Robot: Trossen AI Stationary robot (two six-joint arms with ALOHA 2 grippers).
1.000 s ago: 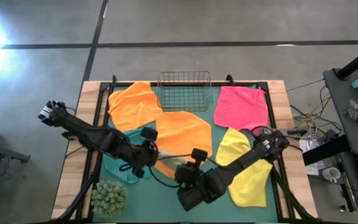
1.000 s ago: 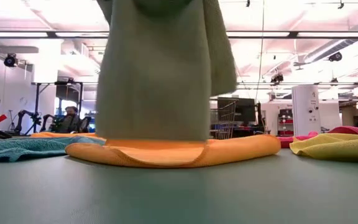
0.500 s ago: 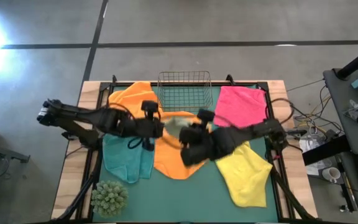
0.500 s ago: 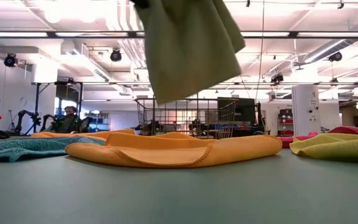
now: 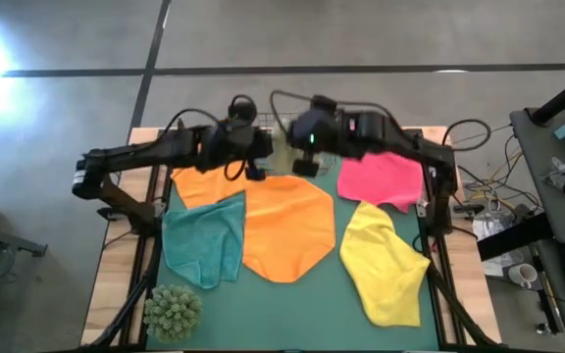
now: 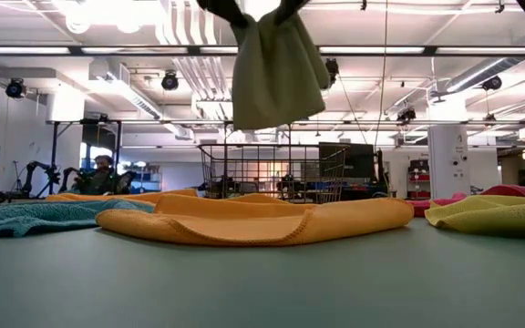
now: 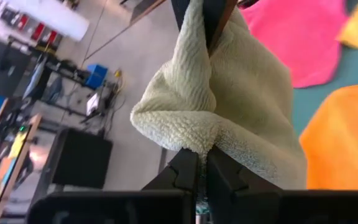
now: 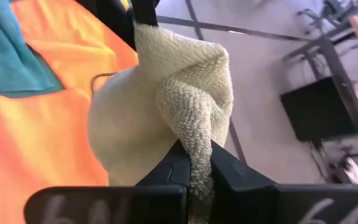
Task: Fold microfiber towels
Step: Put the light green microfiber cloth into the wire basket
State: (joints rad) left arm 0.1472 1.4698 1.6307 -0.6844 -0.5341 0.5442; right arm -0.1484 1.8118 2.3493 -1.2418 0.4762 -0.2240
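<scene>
A pale olive-green microfiber towel [image 6: 276, 68] hangs bunched in the air between my two grippers, above the wire basket [image 6: 272, 173] at the table's far edge. My left gripper [image 5: 259, 155] and my right gripper [image 5: 298, 152] are both shut on its top, close together. On the green mat lie flat an orange towel [image 5: 287, 226] in the middle, another orange towel [image 5: 204, 169] at the far left, a teal towel [image 5: 204, 240], a pink towel [image 5: 381, 167] and a yellow towel [image 5: 381, 260]. My left gripper pinches a bunched bit of the olive towel's upper edge [image 7: 211, 138] between its two fingers, coming slanting down from the table's left. Several layers are gathered there. The towel hangs below, clear of the table. My right gripper pinches a rolled fold of the towel's upper edge [image 8: 190, 142] between its two fingers, slanting down from the table's right. The cloth hangs slack below the fingers, lifted clear.
A green spiky plant ball [image 5: 173, 312] sits at the near left corner. The wire basket [image 5: 307, 127] stands at the far edge, partly hidden under the arms. Bare green mat [image 5: 302, 314] lies along the near edge. Cables and equipment stand beyond the table's right side.
Both grippers have gone up and toward the table's far edge, staying shut on the olive towel. The towel, whose lower edge was down at the middle orange towel, is now lifted clear and hangs high over the basket.
</scene>
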